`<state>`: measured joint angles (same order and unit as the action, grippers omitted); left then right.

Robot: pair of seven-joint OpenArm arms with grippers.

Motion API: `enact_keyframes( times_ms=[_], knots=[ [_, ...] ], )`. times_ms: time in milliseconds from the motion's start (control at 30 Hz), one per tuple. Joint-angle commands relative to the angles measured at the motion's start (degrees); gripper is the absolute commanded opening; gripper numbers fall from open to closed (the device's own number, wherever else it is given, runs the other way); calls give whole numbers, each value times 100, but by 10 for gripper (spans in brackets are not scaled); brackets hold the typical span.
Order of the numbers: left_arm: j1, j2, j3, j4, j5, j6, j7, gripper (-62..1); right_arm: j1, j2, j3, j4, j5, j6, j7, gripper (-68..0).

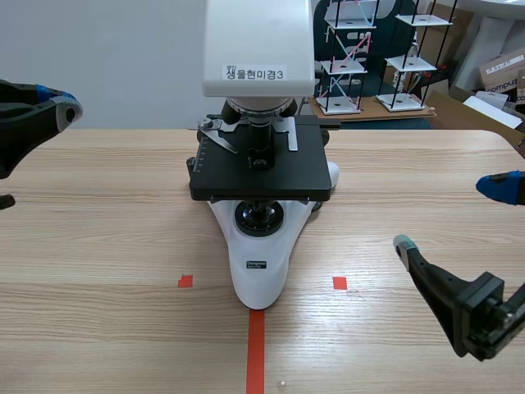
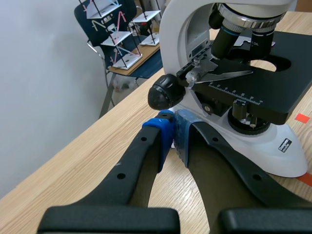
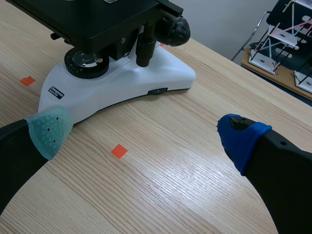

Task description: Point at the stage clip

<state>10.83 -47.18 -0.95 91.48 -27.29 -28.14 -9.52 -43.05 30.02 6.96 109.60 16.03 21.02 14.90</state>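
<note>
Left gripper (image 2: pixel 173 131) pinched closed at the pale wooden table's (image 1: pixel 98 246) left edge; right gripper (image 3: pixel 146 134) spread wide.
Thin silver stage clip (image 1: pixel 218 136) sits at the black microscope stage's (image 1: pixel 287 176) rear-left corner; the crowding objectives (image 2: pixel 228 38) could catch an approaching fingertip.

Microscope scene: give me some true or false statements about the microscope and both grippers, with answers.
1. The left gripper is shut on nothing. True.
2. The right gripper is shut. False: it is wide open.
3. The stage clip lies on the black stage. True.
4. The left gripper touches the stage clip. False: it is apart from it, beside the microscope.
5. The microscope stands on a metal tray. False: it stands on the wooden table.
</note>
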Motion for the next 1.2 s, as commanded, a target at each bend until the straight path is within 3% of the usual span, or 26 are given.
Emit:
enact_keyframes(
  times_ms=[0, 700, 1167],
  knots=[
    [-153, -48, 92, 76, -55, 20, -48, -586, 17, 59, 15, 96, 68, 4, 85, -8],
    [-1178, -28, 1193, 74, 48, 7, 584, -586, 17, 59, 11, 96, 70, 9, 87, -8],
    [-1261, -17, 1261, 70, 48, 7, 660, -586, 17, 59, 11, 96, 70, 11, 87, -8]
  ],
)
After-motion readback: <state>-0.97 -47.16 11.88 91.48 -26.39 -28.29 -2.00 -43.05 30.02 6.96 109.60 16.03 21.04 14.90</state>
